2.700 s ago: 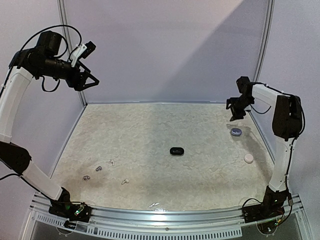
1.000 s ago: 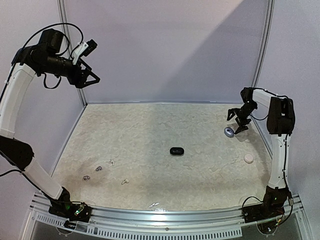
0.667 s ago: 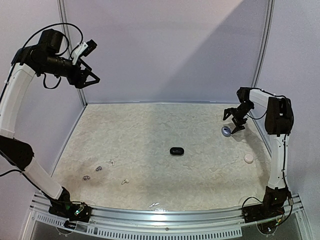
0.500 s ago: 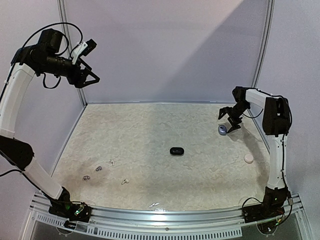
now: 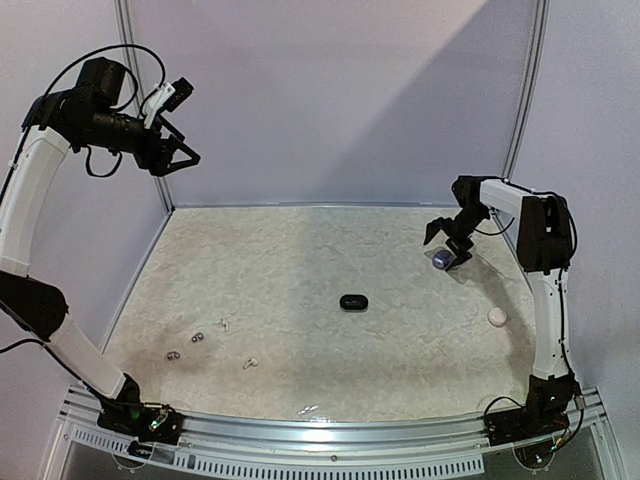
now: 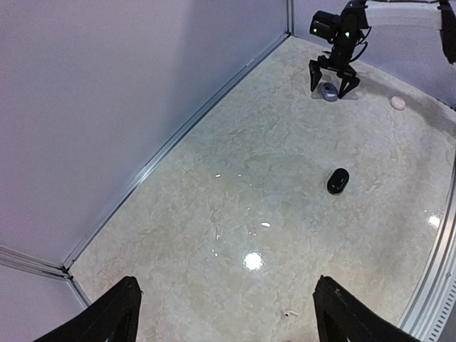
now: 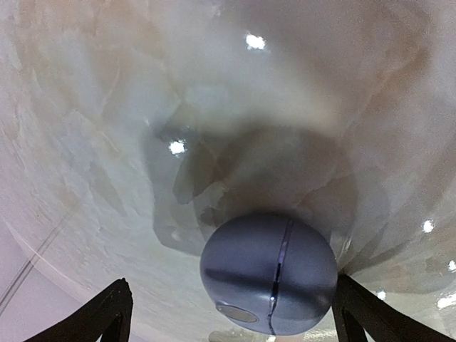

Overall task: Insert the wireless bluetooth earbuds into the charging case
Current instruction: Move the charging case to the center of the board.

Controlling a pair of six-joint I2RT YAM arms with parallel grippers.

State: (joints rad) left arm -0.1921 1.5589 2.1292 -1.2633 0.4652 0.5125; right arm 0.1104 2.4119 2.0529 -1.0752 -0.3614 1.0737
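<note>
your right claw [image 7: 232,281]: wide, straddling grey case [image 7: 268,274], far right, not gripping
your left claw [image 6: 226,281]: wide, high over far left
earbuds [image 5: 198,337]: loose, near left of table [image 5: 300,250]
black case [image 5: 353,301]: centre

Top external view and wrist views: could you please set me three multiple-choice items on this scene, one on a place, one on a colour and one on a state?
1. Where does the black case lie?
A. near the middle of the table
B. in the far left corner
C. against the near rail

2. What colour is the rounded case between the right gripper's fingers?
A. red
B. grey-blue
C. green

3. How is the left gripper?
A. shut on an earbud
B. shut on a case
C. open and empty

Answers:
1 A, the top view shows it mid-table.
2 B, the right wrist view shows it grey-blue.
3 C, its fingers stand wide apart with nothing between them.
</note>
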